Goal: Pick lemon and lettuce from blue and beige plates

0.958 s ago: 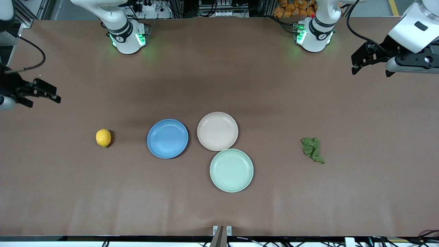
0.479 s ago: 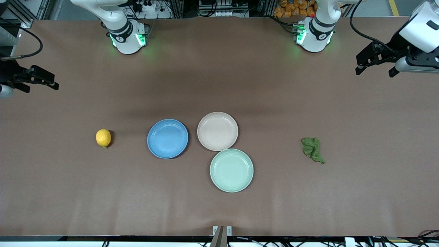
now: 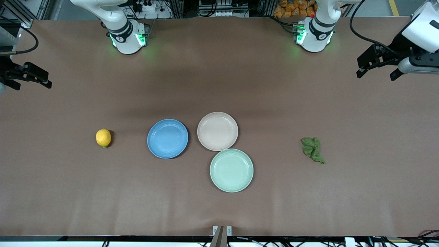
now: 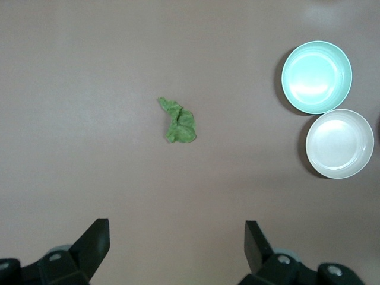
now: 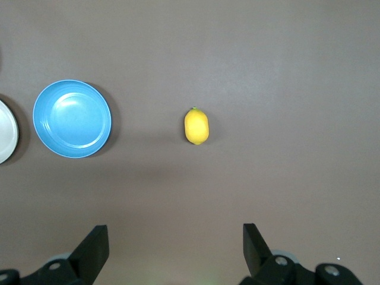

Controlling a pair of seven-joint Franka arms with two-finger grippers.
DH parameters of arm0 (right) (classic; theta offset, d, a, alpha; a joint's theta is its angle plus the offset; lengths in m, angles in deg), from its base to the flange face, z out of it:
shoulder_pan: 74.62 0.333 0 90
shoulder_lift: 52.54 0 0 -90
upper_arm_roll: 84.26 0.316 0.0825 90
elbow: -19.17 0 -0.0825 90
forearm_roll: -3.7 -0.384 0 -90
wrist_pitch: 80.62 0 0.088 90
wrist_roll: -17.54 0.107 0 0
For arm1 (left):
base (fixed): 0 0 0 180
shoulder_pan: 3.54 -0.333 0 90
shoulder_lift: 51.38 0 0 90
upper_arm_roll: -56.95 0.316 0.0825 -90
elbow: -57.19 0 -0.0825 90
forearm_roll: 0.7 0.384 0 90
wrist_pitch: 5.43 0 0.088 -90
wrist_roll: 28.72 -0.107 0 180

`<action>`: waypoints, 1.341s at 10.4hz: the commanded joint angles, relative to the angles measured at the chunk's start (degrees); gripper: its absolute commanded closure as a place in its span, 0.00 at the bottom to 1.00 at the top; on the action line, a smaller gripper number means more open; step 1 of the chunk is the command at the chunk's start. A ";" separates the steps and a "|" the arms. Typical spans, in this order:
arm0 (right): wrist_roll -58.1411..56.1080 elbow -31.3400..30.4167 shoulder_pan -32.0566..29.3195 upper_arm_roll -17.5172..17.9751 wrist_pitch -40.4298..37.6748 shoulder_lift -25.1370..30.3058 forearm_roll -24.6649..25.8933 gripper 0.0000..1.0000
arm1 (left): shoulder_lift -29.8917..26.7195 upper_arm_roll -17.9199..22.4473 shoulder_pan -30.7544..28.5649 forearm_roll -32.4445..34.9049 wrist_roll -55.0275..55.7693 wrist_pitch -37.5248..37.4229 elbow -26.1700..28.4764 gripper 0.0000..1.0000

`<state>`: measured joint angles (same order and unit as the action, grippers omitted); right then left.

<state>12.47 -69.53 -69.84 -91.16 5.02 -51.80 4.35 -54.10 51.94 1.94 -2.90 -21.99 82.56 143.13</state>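
On the brown table (image 3: 219,206) I saw the lemon (image 3: 103,138) and lettuce (image 3: 312,149) lying off the plates; left end effector (image 3: 376,68) and right end effector (image 3: 29,74) hung spread, empty.

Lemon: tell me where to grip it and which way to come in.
Grip the lemon across its narrow middle, coming straight down from above. It lies on its side on the bare table, apart from the blue plate, so nothing crowds it. The right hand is open over the right arm's end of the table, probably the one to use.
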 commanded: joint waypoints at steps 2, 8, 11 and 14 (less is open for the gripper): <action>0.85 4.84 0.85 0.31 -1.17 -4.61 1.71 0.00 | 0.07 -0.08 -0.39 -0.62 -0.23 0.34 0.37 0.00; 0.85 4.85 0.32 0.31 -1.09 -5.32 1.36 0.00 | 0.07 -0.17 0.14 -0.35 -0.05 0.25 0.63 0.00; 0.94 6.59 0.15 0.14 -2.66 -5.05 0.40 0.00 | 0.25 -0.17 -0.13 -0.27 -0.14 0.34 0.81 0.00; 0.85 7.04 -1.26 0.13 -3.20 -5.05 -1.36 0.00 | 0.69 -0.26 -0.13 1.40 -0.14 0.69 0.81 0.00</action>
<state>12.65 -64.08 -70.10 -91.38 3.00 -56.12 4.29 -53.30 51.90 2.05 -2.63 -21.99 82.56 143.60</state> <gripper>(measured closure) 0.000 0.000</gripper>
